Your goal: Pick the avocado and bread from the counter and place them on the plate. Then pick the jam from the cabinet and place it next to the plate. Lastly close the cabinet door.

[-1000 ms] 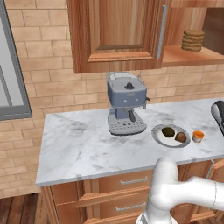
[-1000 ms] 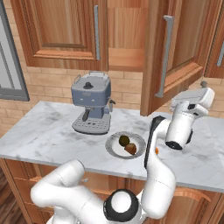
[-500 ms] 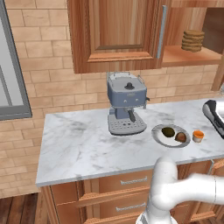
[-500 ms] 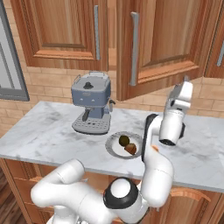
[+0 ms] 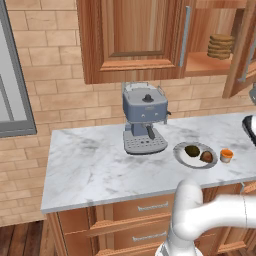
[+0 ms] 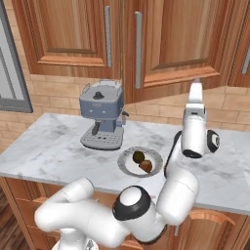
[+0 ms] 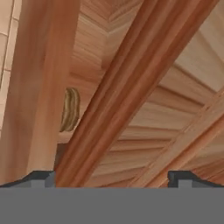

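- Sitting near the counter's front right, the plate carries the avocado and bread; the jam stands just beside its right rim.
- Gripper spread wide, grasping nothing, close against the cabinet door (door cut off at the left base view's right edge).
- Stacked discs on the shelf, too blurred to identify.

White plate on marble counter, just right of coffee machine. Dark green avocado on plate's left half, brown bread touching it on right half. Small orange jam upright just beside plate's right rim. Wooden cabinet door partly ajar, metal handle vertical.
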